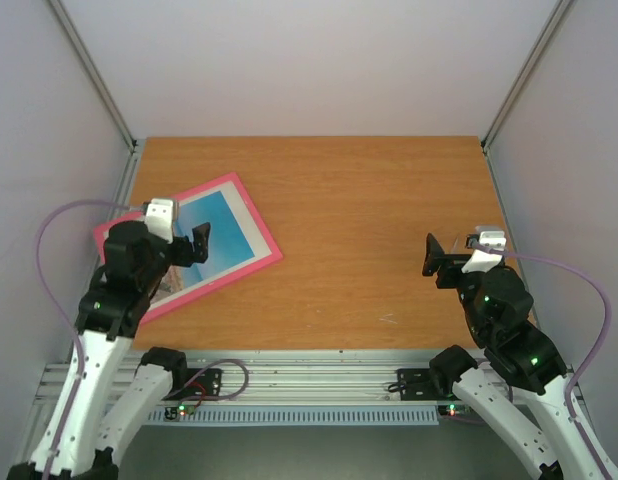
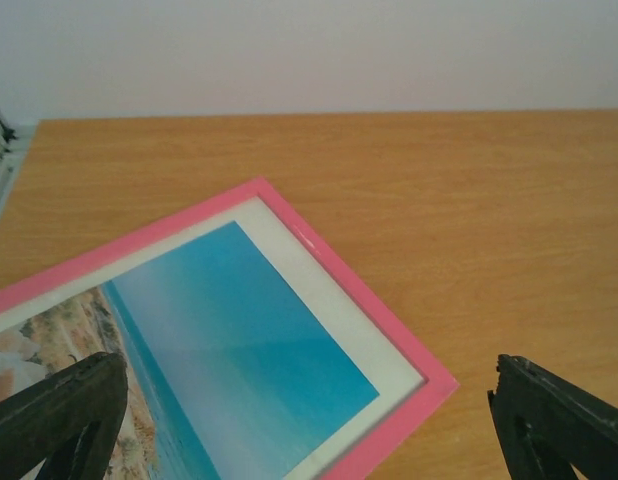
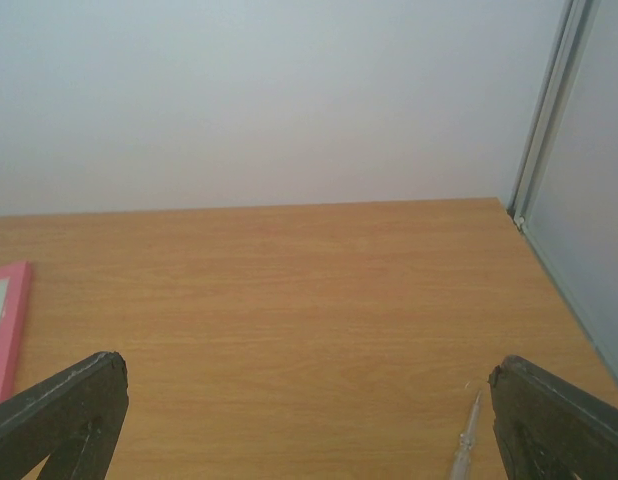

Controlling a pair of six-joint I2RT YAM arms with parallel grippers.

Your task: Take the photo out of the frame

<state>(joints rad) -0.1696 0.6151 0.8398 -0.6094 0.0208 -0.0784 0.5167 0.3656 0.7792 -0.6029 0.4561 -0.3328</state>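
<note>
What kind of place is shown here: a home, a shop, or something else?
Probably a laboratory robot cell, not a home: a wooden table enclosed by plain white walls, aluminium rails at its near edge, and a left arm and right arm mounted there.

No text, label, brand or number could be read in any view. The thin bright pink rectangular picture frame point(image 2: 352, 290) and the glossy seaside print point(image 2: 239, 340) inside it showed no lettering.
</note>
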